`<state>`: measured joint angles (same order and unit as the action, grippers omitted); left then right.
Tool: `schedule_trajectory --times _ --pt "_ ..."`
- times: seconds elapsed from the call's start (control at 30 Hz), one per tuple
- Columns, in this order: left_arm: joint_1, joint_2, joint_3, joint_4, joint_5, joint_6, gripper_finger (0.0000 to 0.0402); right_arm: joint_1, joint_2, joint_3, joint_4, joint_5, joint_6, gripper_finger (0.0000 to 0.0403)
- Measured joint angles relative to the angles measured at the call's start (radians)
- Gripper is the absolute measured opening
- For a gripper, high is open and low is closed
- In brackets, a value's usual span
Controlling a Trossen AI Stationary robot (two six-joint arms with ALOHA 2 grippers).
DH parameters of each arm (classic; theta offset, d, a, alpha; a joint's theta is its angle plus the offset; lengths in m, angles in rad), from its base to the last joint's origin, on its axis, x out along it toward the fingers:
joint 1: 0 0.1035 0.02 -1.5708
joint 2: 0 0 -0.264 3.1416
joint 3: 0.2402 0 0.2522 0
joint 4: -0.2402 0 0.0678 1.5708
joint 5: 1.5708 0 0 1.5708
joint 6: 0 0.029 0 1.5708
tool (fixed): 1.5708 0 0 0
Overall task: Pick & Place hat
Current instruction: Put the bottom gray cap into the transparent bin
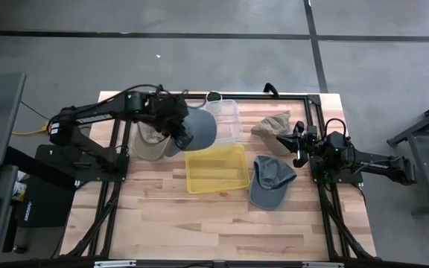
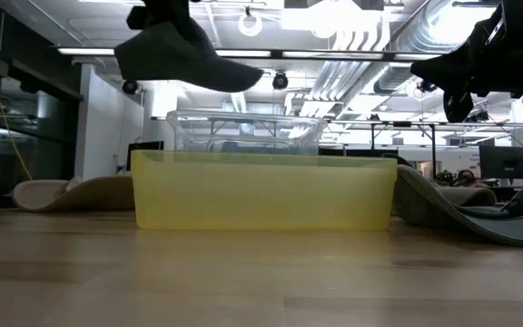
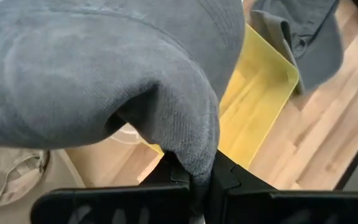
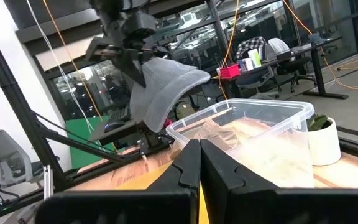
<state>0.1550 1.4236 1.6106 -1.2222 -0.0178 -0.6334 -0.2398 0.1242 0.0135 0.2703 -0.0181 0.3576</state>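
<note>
Grey cap (image 1: 198, 128) hangs clamped in the left gripper (image 1: 176, 119), lifted above the counter (image 1: 199, 216) beside the clear bin (image 1: 228, 119) and behind the yellow bin (image 1: 216, 168). Right gripper (image 1: 298, 146) waits, fingers together, at the counter's right edge.

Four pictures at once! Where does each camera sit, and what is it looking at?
High view: above the table, looking straight down; both arms show, the left gripper holding a grey cap.
Low view: at table-top height, looking level at the yellow bin; arms hang in from above.
Left wrist view: on the left arm, facing the cap pinched between its fingers.
Right wrist view: on the right arm, over its shut right gripper toward the clear bin.
Shared: all four show the cap and the yellow bin.
</note>
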Motion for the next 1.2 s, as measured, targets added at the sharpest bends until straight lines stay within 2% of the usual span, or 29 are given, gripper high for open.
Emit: schedule_trajectory --times 0.2,0.5,0.6,0.77,0.97,1.2 --pt "0.098 0.038 0.003 0.042 0.088 0.022 0.0000 0.000 0.000 0.000 0.000 0.000 0.000 0.0000" --pt "0.235 0.091 0.006 0.101 0.226 -0.100 0.0000 0.000 0.000 0.000 -0.001 0.000 0.000 0.0000" --pt "0.261 0.134 0.071 0.121 0.244 -0.131 0.0000 0.000 0.000 0.000 -0.001 0.000 0.000 0.0000" --pt "0.295 0.232 0.225 0.057 0.243 -0.159 0.0000 0.000 0.000 0.000 -0.001 0.000 0.000 0.0000" --pt "0.324 0.396 0.447 -0.100 0.271 -0.176 0.0000 0.000 0.000 0.000 -0.001 0.000 0.000 0.0000" --pt "0.322 0.560 0.640 -0.269 0.298 -0.194 0.0000 0.000 0.000 0.000 -0.001 0.000 0.000 0.0000"
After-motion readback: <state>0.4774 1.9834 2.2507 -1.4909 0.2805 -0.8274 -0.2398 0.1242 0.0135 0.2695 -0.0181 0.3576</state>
